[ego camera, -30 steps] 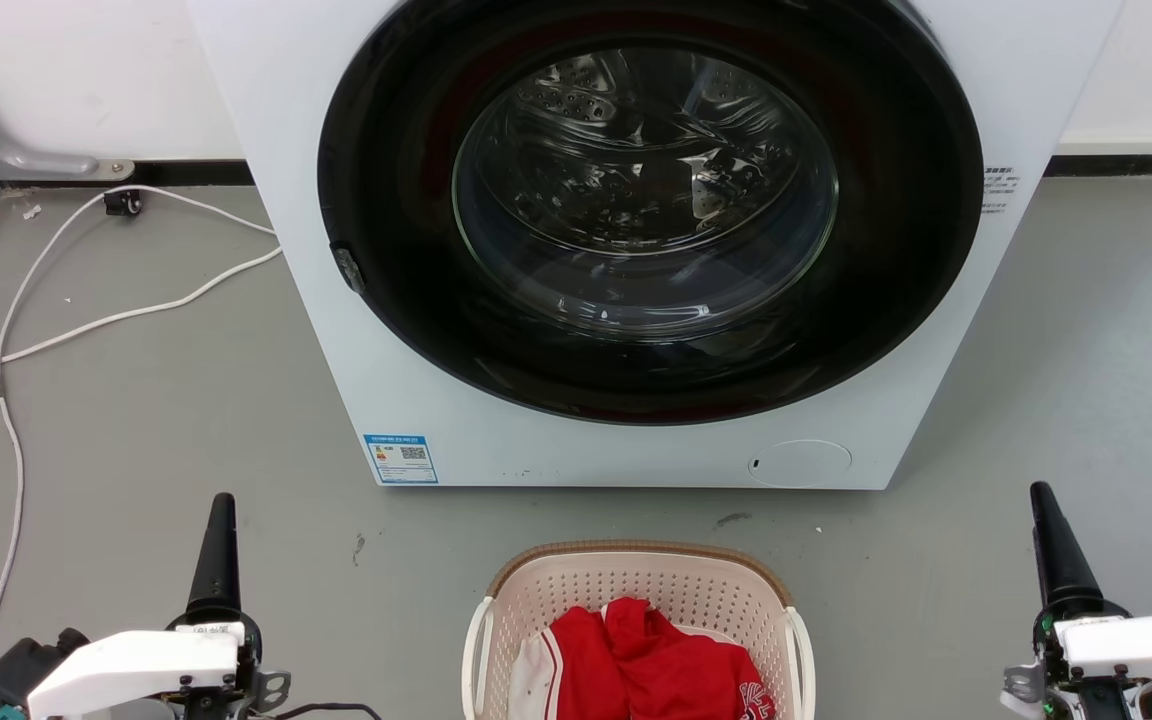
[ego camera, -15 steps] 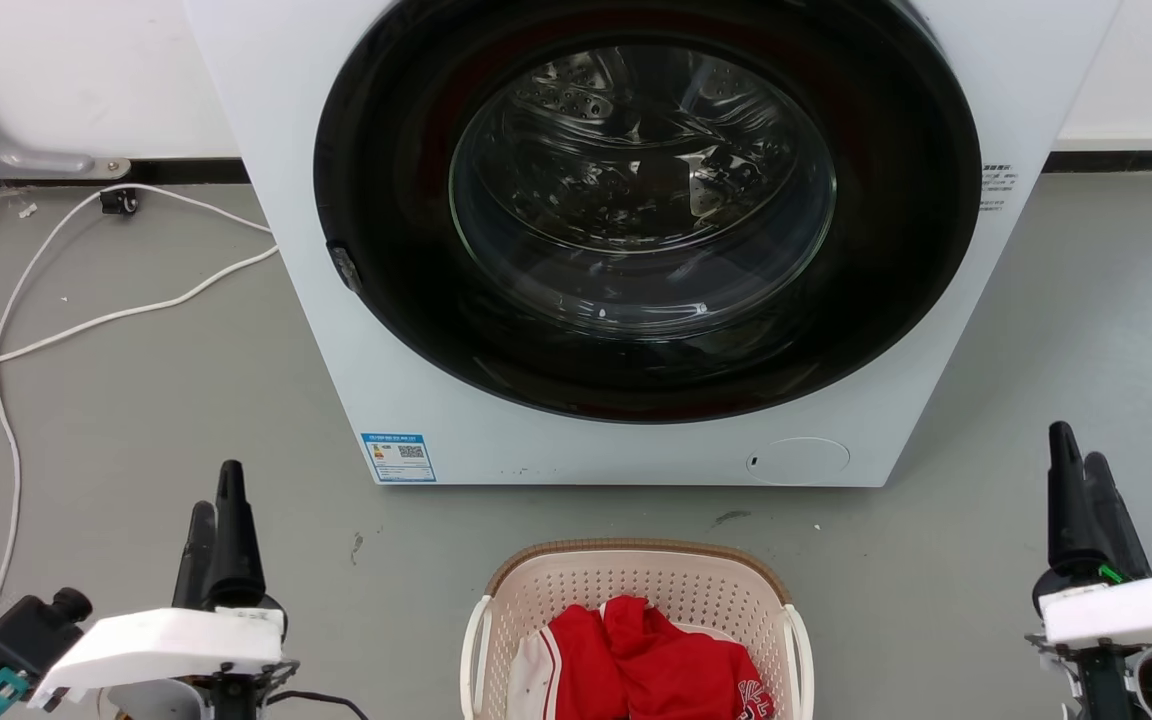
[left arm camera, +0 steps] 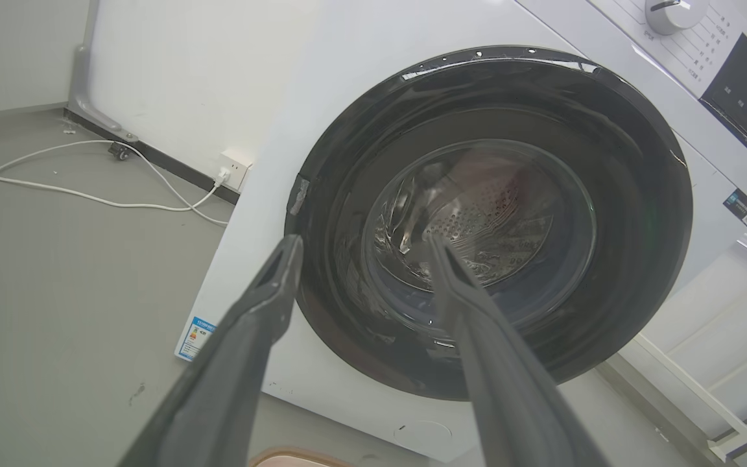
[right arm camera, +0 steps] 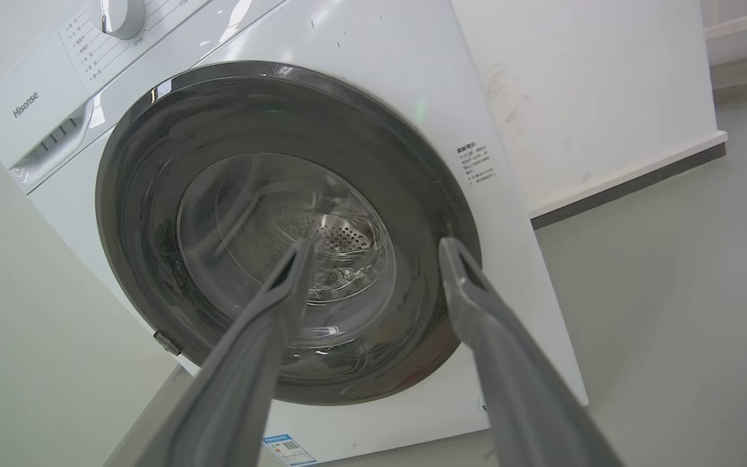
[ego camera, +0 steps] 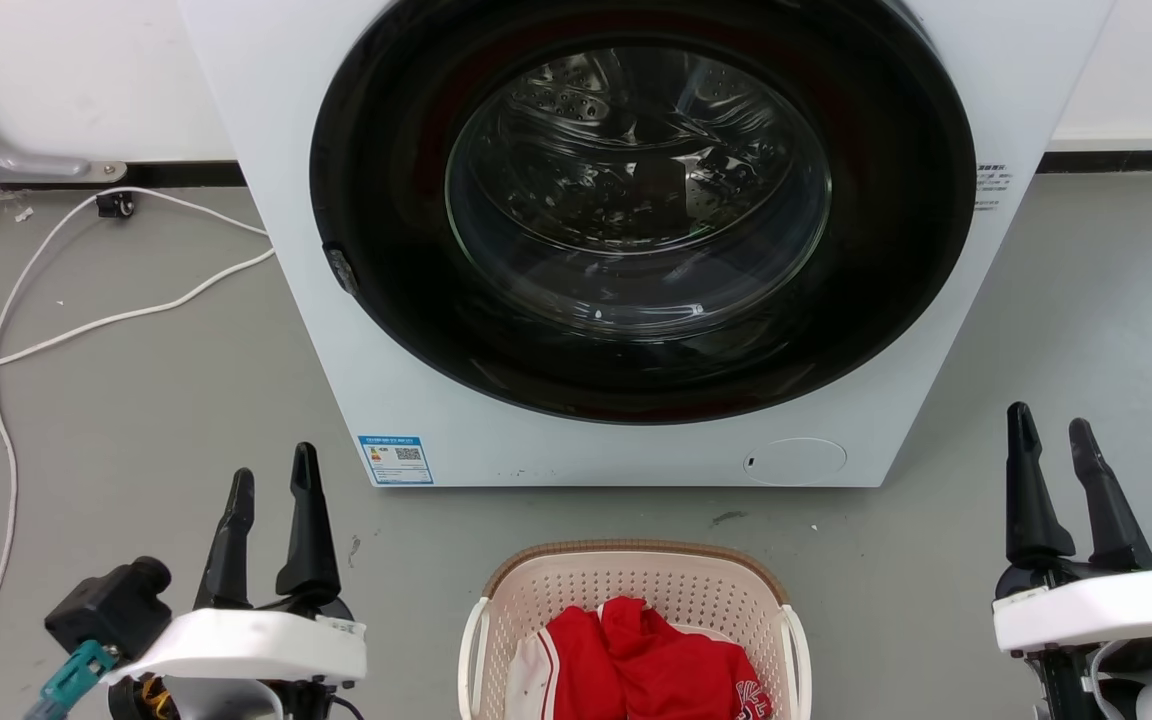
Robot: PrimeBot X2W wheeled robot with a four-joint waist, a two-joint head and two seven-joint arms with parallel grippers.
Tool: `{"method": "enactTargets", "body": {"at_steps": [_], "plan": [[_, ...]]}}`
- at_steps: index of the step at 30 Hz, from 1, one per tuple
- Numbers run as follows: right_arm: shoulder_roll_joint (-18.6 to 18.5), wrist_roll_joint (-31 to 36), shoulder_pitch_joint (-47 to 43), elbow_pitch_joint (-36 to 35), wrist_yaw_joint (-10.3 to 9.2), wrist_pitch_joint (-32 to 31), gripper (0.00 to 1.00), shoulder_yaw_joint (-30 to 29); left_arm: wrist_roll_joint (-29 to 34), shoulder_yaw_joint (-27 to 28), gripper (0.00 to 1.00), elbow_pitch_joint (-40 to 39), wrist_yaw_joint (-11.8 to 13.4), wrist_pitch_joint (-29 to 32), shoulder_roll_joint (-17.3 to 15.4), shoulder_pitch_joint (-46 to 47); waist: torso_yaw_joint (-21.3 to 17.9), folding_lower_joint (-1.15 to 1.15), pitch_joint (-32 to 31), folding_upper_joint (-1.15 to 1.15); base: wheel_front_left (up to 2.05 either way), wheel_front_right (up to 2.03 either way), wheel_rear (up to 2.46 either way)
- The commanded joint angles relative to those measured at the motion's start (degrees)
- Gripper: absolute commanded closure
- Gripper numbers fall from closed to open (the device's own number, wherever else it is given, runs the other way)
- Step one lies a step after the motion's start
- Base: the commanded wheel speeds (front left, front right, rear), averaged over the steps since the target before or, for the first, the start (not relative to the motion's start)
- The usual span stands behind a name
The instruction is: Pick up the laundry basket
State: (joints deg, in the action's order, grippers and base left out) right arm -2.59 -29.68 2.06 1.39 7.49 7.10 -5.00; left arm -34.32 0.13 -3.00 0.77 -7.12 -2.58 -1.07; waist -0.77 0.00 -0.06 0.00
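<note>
The laundry basket (ego camera: pixel 636 551) sits between the left claw (ego camera: pixel 273 465) and right claw (ego camera: pixel 1048 420), both spread and empty, seemingly nearer the left one.

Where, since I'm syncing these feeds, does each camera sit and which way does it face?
Head: on the head, facing forward and down at the washer and basket; left gripper and right gripper show at its lower corners.
Left wrist: on the left wrist, facing up along its fingers at the washer.
Right wrist: on the right wrist, facing along its fingers at the washer too.
Shared: all three see the washer.
</note>
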Motion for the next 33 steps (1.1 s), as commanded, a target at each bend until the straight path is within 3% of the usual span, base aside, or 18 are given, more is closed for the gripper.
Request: {"method": "enactTargets", "body": {"at_steps": [1,6,13,19,33], "plan": [[-0.3,1.9,0.0,-1.1,0.00,0.5,0.00,0.1,1.7,-0.5,0.00,-1.2,0.5,-0.5,-0.3,0.0,0.0,0.00,0.0,0.00,0.00,0.00,0.00],[-0.3,6.3,-0.5,-1.3,0.00,1.3,0.00,0.9,7.0,-3.1,0.00,-2.3,1.3,-1.3,-1.2,-0.1,-0.1,0.00,-0.2,0.00,0.00,0.00,0.00],[-0.3,12.1,-0.8,-0.7,0.00,2.3,0.00,1.4,13.2,-8.2,0.00,-1.8,4.8,-2.4,-3.7,-0.1,-0.3,0.00,-0.3,0.00,0.00,0.00,0.00],[-0.3,17.7,-1.1,-0.5,0.00,3.2,0.00,2.0,16.8,-12.7,0.00,-1.2,8.5,-3.2,-5.9,0.4,-0.3,0.00,-0.3,0.00,0.00,0.00,0.00],[-0.3,25.6,-1.5,3.1,0.00,5.0,0.00,1.8,23.6,-21.0,0.00,2.0,13.9,-5.0,-10.3,1.3,-0.3,0.00,-0.5,0.00,0.00,0.00,0.00]]}}
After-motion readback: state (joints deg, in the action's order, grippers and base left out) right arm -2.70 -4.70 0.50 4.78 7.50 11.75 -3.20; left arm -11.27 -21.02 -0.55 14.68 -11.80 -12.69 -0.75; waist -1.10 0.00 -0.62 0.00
